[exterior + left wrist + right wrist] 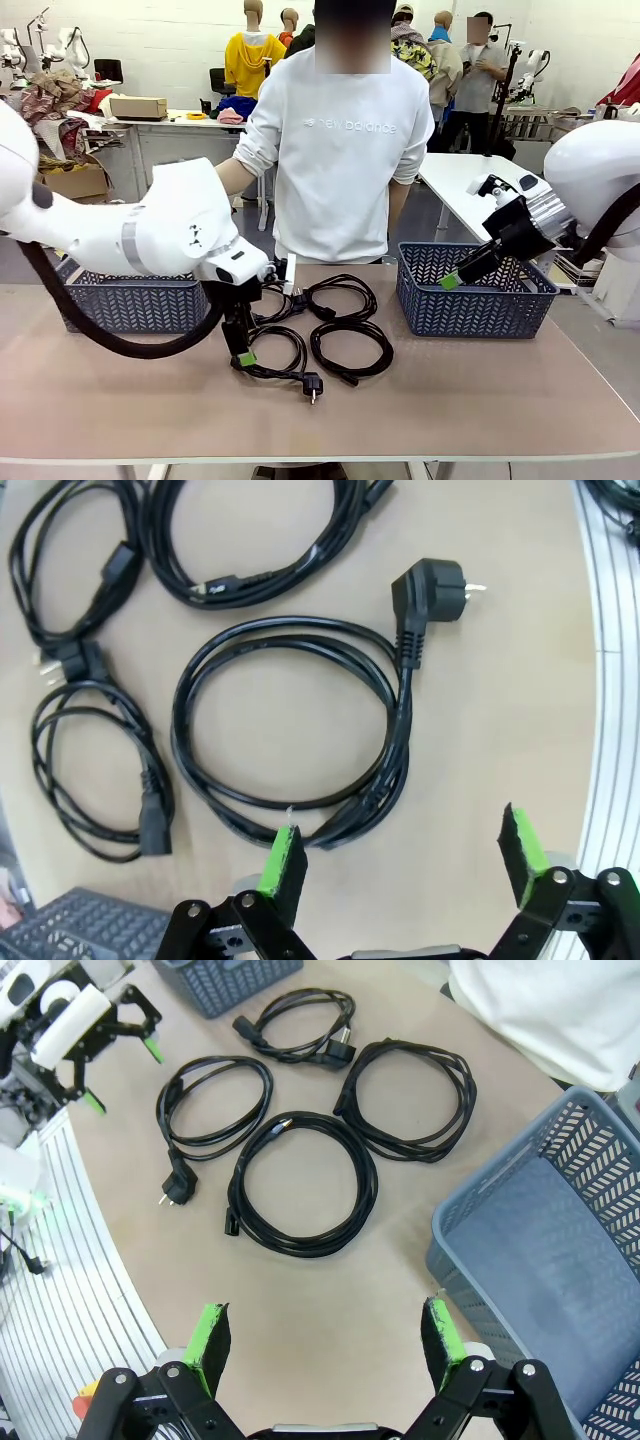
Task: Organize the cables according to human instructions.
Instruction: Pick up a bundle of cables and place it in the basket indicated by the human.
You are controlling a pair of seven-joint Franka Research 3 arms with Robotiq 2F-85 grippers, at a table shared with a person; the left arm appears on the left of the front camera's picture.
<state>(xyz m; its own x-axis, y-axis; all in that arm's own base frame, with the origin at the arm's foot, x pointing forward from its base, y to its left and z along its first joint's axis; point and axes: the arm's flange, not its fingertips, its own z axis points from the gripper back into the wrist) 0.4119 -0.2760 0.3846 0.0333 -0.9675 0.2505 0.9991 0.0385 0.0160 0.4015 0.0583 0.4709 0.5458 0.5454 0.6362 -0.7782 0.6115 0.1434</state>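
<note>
hovering low over the table (450, 410), the left gripper (400, 852) stands with jaws wide and nothing between them; its green pads (283, 858) are bare. the nearest cable (182, 720) lies flat just ahead, its near arc just beside one pad, its bunched strands running roughly away from the fingers toward an angled plug (430, 588) with bright pins. judged from this, the left arm is the nearer tool, and a grasp would want the jaws set across that bunched side, not along it. the cord is thin, smooth, glossy black, wound in a loose flat ring of several turns. three more cables (300, 1244) of like make lie close around it mid-table, none in a basket. a grey-blue plastic lattice basket (120, 300) stands behind the left arm; a second basket (470, 300) stands to the right, and the right gripper (452, 280) hangs over it, jaws equally wide, holding nothing. the person (340, 150) stands at the far edge; whether a hand points cannot be told, so the wanted cable is undetermined
</note>
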